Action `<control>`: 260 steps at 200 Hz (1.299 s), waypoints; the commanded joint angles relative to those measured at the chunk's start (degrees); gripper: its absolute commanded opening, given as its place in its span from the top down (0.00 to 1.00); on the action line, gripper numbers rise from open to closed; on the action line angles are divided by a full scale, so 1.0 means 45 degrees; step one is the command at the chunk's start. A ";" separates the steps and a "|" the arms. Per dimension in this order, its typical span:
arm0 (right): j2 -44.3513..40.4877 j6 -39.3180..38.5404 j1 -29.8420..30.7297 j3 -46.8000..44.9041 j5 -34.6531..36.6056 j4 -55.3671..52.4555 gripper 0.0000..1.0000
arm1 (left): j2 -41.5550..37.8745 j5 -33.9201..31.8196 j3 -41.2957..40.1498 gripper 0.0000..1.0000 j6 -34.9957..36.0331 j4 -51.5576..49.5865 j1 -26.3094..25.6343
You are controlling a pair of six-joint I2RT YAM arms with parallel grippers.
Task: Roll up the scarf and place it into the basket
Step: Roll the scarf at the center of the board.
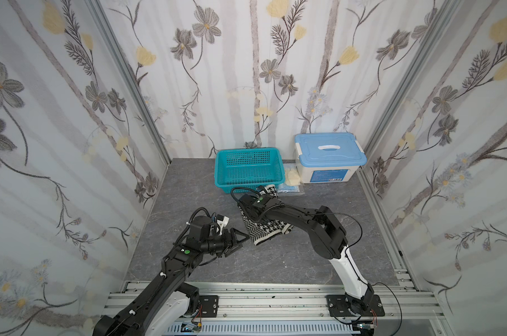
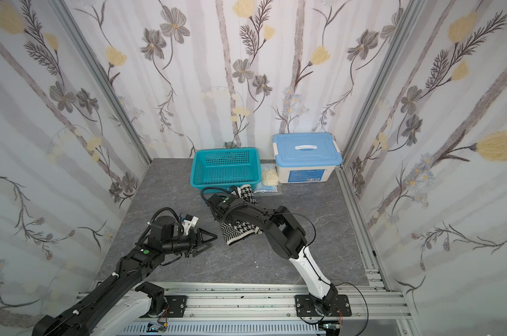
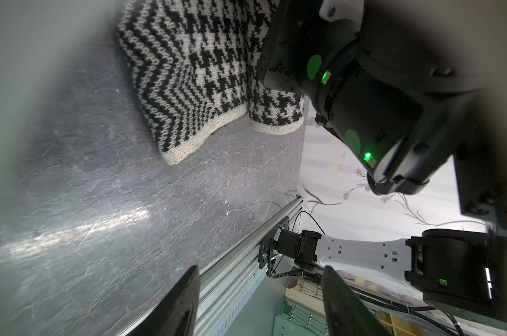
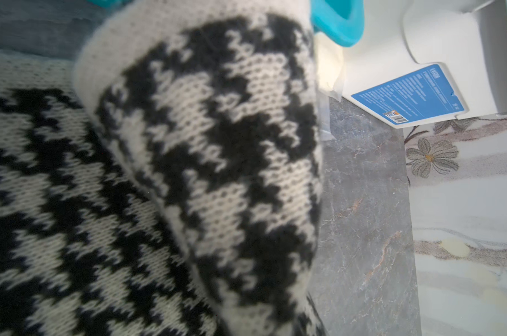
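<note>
The black left arm point(image 1: 171, 267) slants up from the lower left. The left gripper point(image 1: 243, 242) points rightward at mid-frame, jaws apart, nothing between. The white-and-black right arm point(image 1: 330, 232) bends at its elbow, reaching up-left. The right gripper point(image 1: 263, 192) is pinched onto the black-and-white knitted scarf point(image 1: 264, 229).

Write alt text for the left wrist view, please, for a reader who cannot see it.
A black-and-white knitted scarf lies folded on a grey marbled table, partly hidden behind the black right arm, which shows green lights. In the foreground, the left hand is open and empty, away from the scarf.
</note>
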 commanded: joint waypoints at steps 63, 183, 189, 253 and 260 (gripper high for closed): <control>0.0563 0.0255 0.0241 0.1173 0.0434 -0.0989 0.73 | 0.0046 0.0709 0.1212 0.32 -0.0491 -0.0973 0.0865; -0.0205 -0.0166 0.0415 0.0705 -0.3141 0.0594 0.57 | 0.1173 0.0559 0.4164 0.34 0.0174 -0.2078 0.2342; -0.0153 -0.0189 0.0417 0.0689 -0.3273 0.0653 0.57 | 0.1336 0.0488 0.4564 0.34 0.0210 -0.2054 0.2499; -0.1013 -0.0254 0.0548 -0.1309 -0.5246 0.2700 0.58 | 0.4582 0.0162 0.7905 0.38 0.0972 -0.1916 0.3023; -0.1241 -0.0278 0.0567 -0.1635 -0.5369 0.2995 0.57 | 0.5013 0.0155 0.8315 0.38 0.1171 -0.1908 0.3016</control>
